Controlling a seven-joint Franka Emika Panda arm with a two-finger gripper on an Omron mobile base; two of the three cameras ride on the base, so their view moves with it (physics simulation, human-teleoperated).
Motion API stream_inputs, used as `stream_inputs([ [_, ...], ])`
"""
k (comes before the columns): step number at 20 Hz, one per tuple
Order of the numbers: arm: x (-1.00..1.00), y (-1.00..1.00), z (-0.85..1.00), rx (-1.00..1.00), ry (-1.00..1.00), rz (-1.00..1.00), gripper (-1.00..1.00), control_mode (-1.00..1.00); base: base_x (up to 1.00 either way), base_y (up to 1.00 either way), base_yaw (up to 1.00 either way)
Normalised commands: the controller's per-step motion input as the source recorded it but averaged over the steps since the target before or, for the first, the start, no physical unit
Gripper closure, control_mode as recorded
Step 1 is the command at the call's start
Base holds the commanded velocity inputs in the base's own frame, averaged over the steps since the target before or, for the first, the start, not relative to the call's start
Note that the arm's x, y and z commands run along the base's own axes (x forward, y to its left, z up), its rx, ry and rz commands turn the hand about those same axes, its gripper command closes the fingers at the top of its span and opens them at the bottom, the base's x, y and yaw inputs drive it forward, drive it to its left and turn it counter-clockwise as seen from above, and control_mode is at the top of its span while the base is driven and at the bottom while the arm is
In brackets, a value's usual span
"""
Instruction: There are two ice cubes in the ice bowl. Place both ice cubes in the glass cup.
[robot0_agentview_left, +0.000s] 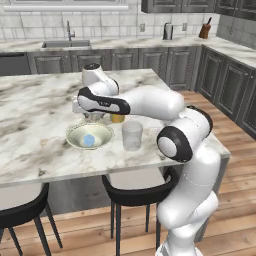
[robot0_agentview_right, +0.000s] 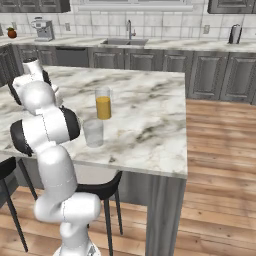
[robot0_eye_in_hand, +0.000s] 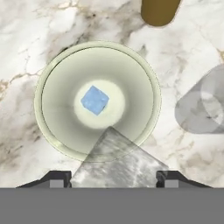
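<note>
I see the two-finger pincer (robot0_eye_in_hand: 113, 179) of the white arm hanging right above the wide shallow round bowl of pale greenish cream (robot0_eye_in_hand: 39, 105). In the left base view the pincer (robot0_agentview_left: 92, 117) is just over the far rim of that bowl (robot0_agentview_left: 75, 131).

Between the two dark finger tips (robot0_eye_in_hand: 59, 179) there is a pale translucent block, the held ice cube (robot0_eye_in_hand: 116, 162). It looks grey and marbled, its sides reach both tips, and it covers the near rim of the bowl in the hand view. It appears much bigger than the other cube, so it is close to the camera and above the bowl. I read this as the pincer pinching this cube.

The other small pale-blue ice cube (robot0_eye_in_hand: 94, 99) lies alone in the middle of the bowl floor, below the pincer and apart from it. The left base view shows it (robot0_agentview_left: 89, 140) too.

The bowl stands on the white and grey marble island counter (robot0_agentview_left: 35, 105), near its front edge where the black stools are. The short clear straight-sided glass cup (robot0_agentview_left: 132, 135) stands upright just beside the bowl, to its right and also near the front edge. I can see nothing inside it. The taller glass with orange juice (robot0_agentview_right: 103, 103) is behind the cup (robot0_agentview_right: 93, 132), further from that edge.
</note>
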Motion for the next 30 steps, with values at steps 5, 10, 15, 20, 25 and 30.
stream_inputs([
  [5,-0.48,-0.55,0.58,0.07,0.00,-0.11,1.00,-1.00,0.00,0.00,0.00],
  [10,-0.66,-0.91,0.22,0.16,0.00,-0.10,1.00,-1.00,0.00,0.00,0.00],
  [15,-0.46,-0.87,0.00,0.08,0.03,-0.11,1.00,-1.00,0.00,0.00,0.00],
  [20,0.02,-0.74,0.00,0.04,0.20,-0.15,1.00,-1.00,0.00,0.00,0.00],
  [25,0.59,-0.13,0.00,-0.03,0.29,-0.13,1.00,-1.00,0.00,0.00,0.00],
  [30,0.42,0.00,-0.13,-0.20,0.15,-0.03,1.00,-1.00,0.00,0.00,0.00],
])
